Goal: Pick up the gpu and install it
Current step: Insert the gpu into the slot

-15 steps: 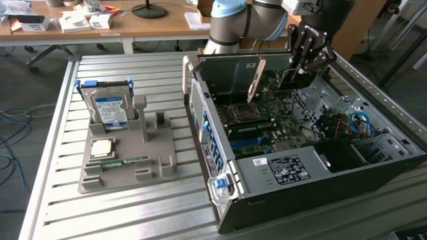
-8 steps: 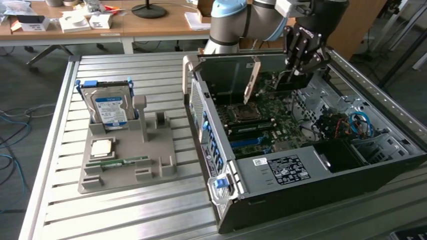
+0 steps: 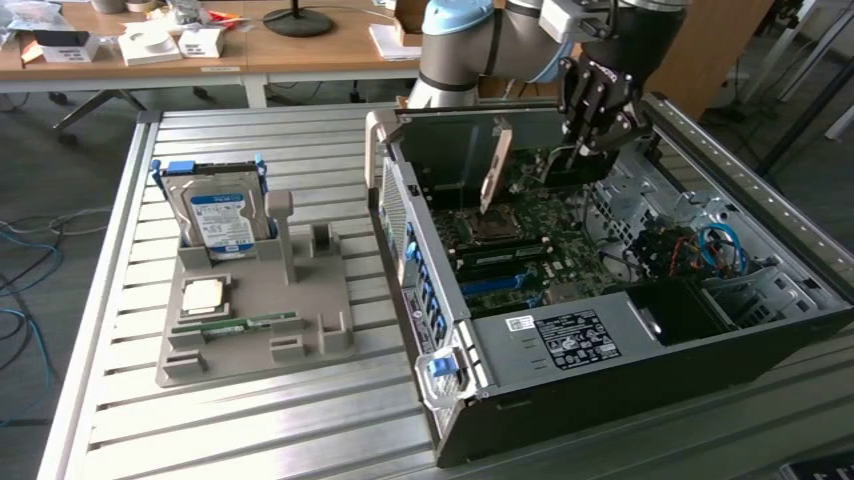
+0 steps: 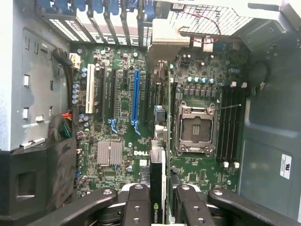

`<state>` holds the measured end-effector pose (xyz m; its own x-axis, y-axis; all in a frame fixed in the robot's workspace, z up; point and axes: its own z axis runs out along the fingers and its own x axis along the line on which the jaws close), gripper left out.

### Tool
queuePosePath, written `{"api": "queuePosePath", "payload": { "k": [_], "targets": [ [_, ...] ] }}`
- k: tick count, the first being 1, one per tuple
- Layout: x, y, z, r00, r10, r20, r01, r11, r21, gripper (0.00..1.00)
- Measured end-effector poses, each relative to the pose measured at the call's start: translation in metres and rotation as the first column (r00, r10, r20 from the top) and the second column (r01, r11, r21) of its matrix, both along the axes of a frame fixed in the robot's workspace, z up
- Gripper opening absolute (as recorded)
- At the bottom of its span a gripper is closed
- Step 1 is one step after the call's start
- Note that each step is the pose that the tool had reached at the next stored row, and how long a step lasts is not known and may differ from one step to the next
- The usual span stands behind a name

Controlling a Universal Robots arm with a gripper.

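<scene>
Tool (image 3: 597, 125) clamps the gpu (image 4: 157, 181) edge-on over the motherboard (image 4: 117, 155), at the open case's (image 3: 641, 390) twelve o'clock end in the exterior view. The gpu seems to run beside the blue slot (image 4: 136, 101), not over it. Pressed down so, it could crush board parts.

A slatted metal table (image 3: 240, 420) spans the near ground. Beyond it, at the far side, stand light wooden desks (image 3: 307, 55). On the left, grey floor (image 3: 67, 160) carries loose cables (image 3: 24, 232). A brown wooden panel (image 3: 714, 50) rises at the far right.
</scene>
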<state>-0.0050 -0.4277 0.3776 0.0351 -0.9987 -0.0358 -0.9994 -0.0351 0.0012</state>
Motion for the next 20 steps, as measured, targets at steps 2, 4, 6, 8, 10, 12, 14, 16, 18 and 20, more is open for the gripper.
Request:
{"api": "queuePosePath", "payload": {
  "k": [2,4,6,8,10,12,14,16,18,20],
  "targets": [
    [0.000,0.0000,-0.0024,1.0000,0.000,0.0000,0.000,1.0000,-0.0001,0.26],
    [0.000,0.0000,-0.0058,1.0000,0.000,0.0000,0.000,1.0000,-0.0001,0.26],
    [-0.001,0.0000,-0.0093,1.0000,0.000,0.0000,0.000,1.0000,-0.0002,0.26],
    [-0.001,0.0000,-0.0124,1.0000,0.000,0.0000,0.000,1.0000,-0.0002,0.26],
    [-0.001,0.0000,-0.0127,1.0000,0.000,-0.0001,0.000,1.0000,-0.0004,0.26],
    [-0.001,0.0000,-0.0128,1.0000,0.000,-0.0001,0.000,1.0000,-0.0004,0.26],
    [-0.001,0.0000,-0.0128,1.0000,0.000,0.0000,0.000,1.0000,-0.0003,0.26],
    [-0.001,0.0000,-0.0128,1.0000,0.000,0.0000,0.000,1.0000,-0.0002,0.26],
    [-0.001,0.0000,-0.0129,1.0000,0.000,0.0000,0.000,1.0000,-0.0001,0.26],
    [-0.001,0.0000,-0.0146,1.0000,0.000,0.0001,0.000,1.0000,0.0003,0.26]
  ]
}}
